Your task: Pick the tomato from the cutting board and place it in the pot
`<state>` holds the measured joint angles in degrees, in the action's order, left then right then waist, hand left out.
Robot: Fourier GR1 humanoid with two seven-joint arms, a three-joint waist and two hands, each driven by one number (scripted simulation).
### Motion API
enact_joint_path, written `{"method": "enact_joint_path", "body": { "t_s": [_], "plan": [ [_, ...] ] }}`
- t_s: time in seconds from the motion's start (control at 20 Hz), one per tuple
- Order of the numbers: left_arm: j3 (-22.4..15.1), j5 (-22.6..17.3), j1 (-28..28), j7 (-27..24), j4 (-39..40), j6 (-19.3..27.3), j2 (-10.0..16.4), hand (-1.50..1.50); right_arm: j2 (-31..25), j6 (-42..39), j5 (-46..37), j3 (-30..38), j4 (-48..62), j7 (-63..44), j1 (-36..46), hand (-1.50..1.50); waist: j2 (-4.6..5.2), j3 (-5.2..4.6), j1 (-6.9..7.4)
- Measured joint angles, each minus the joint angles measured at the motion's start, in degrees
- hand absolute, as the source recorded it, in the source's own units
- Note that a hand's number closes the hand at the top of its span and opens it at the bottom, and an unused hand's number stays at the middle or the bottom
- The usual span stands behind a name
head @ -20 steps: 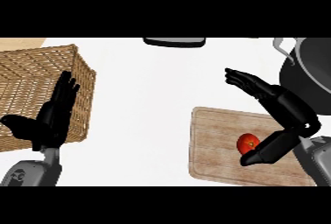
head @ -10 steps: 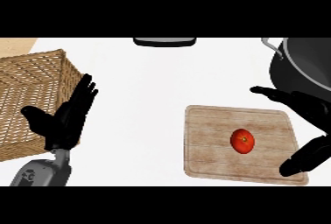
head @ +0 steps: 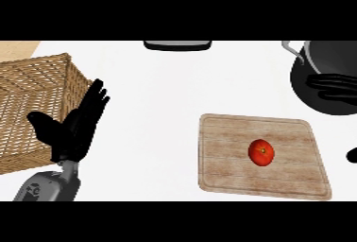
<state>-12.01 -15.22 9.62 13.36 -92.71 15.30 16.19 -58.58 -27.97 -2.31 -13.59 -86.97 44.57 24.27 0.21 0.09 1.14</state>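
Note:
A red tomato (head: 261,152) lies right of centre on the wooden cutting board (head: 223,160), with nothing touching it. The dark pot (head: 317,101) stands at the upper right, cut off by the view's edge. My right hand (head: 333,86) is mostly out of the view at the right. Its straight fingers show over the pot and its thumb tip (head: 352,155) shows beside the board's right edge, so it is open and apart from the tomato. My left hand (head: 73,128) rests open at the left, fingers up, beside the basket.
A woven wicker basket (head: 31,101) fills the left side, right behind my left hand. A dark, flat object (head: 177,45) sits at the counter's far edge, top centre. White counter lies between the basket and the board.
My right hand has drawn back to the right, off the tomato and the board, until only its fingers and thumb tip show. The tomato stays on the board. The left hand is almost unmoved.

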Motion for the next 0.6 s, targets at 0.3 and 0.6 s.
{"method": "enact_joint_path", "body": {
  "t_s": [0.3,0.6],
  "plan": [
    [0.2,0.5,0.3,2.2,-1.9,0.2,0.2,0.00,-3.7,-0.4,-5.7,-5.3,-1.6,-2.9,3.5,-1.50,-0.06,-0.09,0.15],
    [1.3,0.9,0.0,2.6,-1.8,-0.5,0.0,0.00,-2.5,-1.7,-9.6,-9.2,-2.6,-7.0,4.5,-1.50,-0.11,-0.11,-0.35]
  ]
}}
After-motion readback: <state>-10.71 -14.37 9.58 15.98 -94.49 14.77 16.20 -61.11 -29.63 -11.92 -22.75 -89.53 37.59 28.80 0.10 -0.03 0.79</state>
